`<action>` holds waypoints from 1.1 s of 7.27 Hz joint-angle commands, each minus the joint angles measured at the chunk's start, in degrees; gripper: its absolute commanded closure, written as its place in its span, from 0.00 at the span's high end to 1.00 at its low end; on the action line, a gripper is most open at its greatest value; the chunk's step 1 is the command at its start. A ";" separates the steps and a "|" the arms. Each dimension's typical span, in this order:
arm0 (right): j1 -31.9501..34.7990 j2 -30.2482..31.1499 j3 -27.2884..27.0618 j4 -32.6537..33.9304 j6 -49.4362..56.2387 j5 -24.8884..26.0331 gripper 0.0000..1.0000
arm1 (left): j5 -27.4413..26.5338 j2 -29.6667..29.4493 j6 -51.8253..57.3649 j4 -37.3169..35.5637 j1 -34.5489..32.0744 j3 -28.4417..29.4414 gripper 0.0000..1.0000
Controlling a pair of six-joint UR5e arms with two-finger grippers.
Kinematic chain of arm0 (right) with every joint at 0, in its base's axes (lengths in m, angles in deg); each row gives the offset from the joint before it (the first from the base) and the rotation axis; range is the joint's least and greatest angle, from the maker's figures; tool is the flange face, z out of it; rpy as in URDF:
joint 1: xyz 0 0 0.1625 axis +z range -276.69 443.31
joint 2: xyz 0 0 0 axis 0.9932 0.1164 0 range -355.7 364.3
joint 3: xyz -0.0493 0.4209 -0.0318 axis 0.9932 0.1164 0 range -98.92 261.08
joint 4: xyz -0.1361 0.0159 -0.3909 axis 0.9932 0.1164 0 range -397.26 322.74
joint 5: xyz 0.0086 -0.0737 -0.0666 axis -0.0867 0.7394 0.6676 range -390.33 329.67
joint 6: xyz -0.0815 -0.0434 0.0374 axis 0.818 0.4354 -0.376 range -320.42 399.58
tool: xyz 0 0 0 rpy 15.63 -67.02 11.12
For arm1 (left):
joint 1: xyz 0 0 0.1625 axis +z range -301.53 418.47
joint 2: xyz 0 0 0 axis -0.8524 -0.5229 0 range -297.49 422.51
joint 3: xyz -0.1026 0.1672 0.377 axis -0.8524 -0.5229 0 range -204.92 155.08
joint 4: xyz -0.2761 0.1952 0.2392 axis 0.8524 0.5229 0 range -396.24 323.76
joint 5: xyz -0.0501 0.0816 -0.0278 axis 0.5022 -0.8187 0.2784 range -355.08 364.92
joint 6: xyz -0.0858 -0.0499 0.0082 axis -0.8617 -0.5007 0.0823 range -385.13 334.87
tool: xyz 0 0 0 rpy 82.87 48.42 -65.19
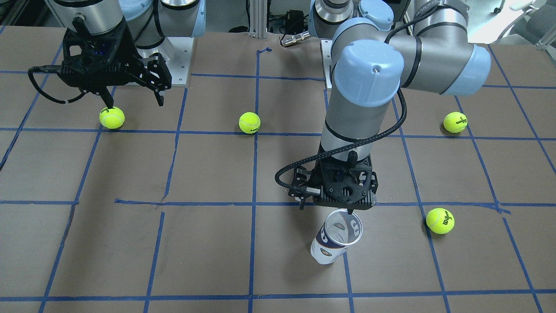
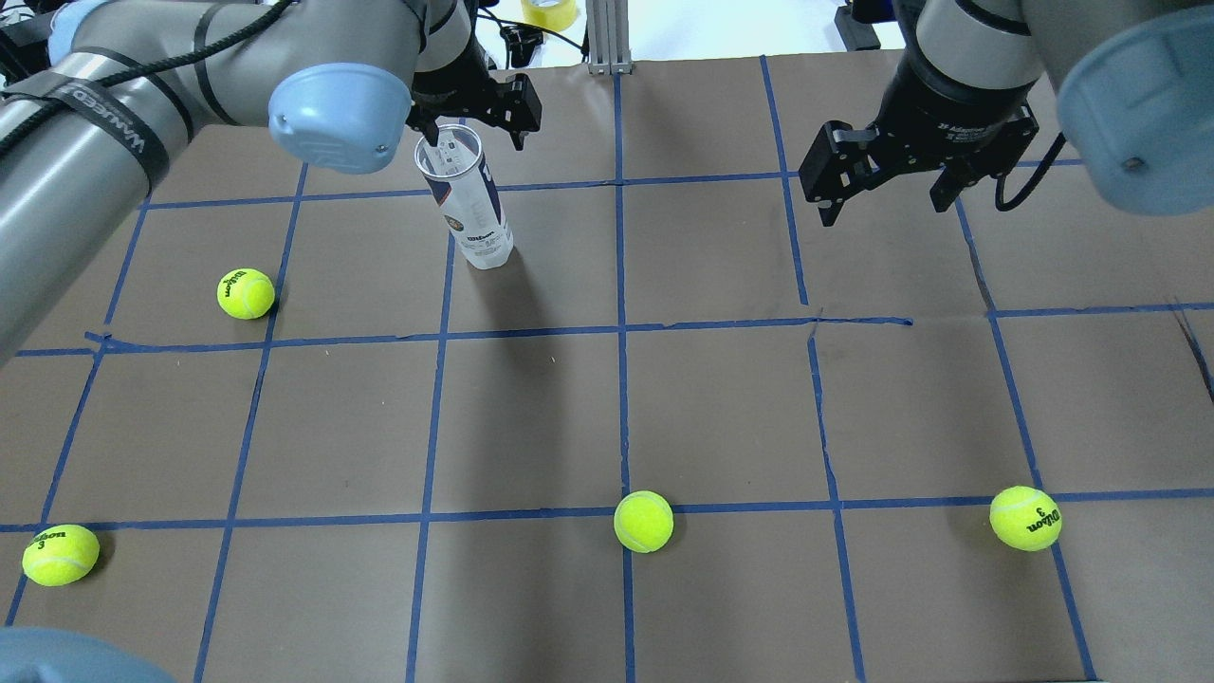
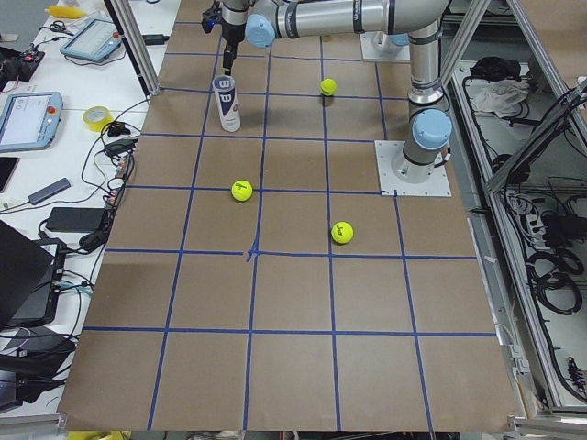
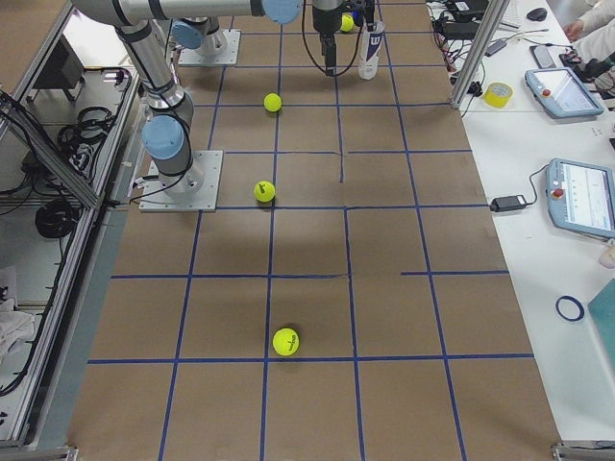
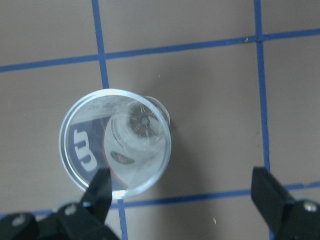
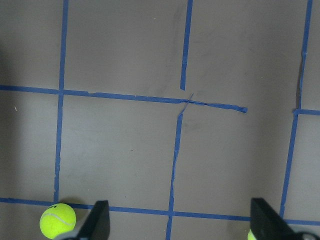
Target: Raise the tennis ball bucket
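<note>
The tennis ball bucket (image 1: 335, 239) is a clear, empty can with a white and navy label. It stands upright with its mouth open, far from the robot, and shows in the overhead view (image 2: 471, 209) and the left wrist view (image 5: 115, 142). My left gripper (image 1: 325, 209) hangs open just above it. One fingertip (image 5: 101, 185) sits over the can's rim and the other (image 5: 267, 190) is well off to the side. My right gripper (image 1: 134, 101) is open and empty high above the table.
Four tennis balls lie loose on the brown, blue-taped table: one mid-table (image 1: 249, 122), one to the right, one near the left arm's base (image 1: 455, 122) and one beside the can (image 1: 440, 220). A tape roll (image 3: 97, 117) and tablets lie past the table's far edge.
</note>
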 commanded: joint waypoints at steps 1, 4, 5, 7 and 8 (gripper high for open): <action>0.00 0.00 0.06 0.13 0.05 -0.06 1.00 | 2.25 5.42 0.07 10.06 -0.35 1.71 1.00; 0.00 0.00 0.06 0.13 0.40 -0.06 1.00 | 5.52 15.87 1.29 26.88 -0.17 -0.39 1.00; 0.00 0.00 0.06 0.13 0.15 -0.06 1.00 | 5.26 17.48 4.08 29.97 0.26 -2.83 1.00; 0.00 0.00 0.06 0.13 0.14 -0.06 1.00 | 3.25 20.65 4.64 28.26 0.88 -4.35 1.00; 0.00 -0.09 0.06 0.13 0.06 -0.06 1.00 | 3.23 20.66 4.73 24.07 2.97 -4.70 1.00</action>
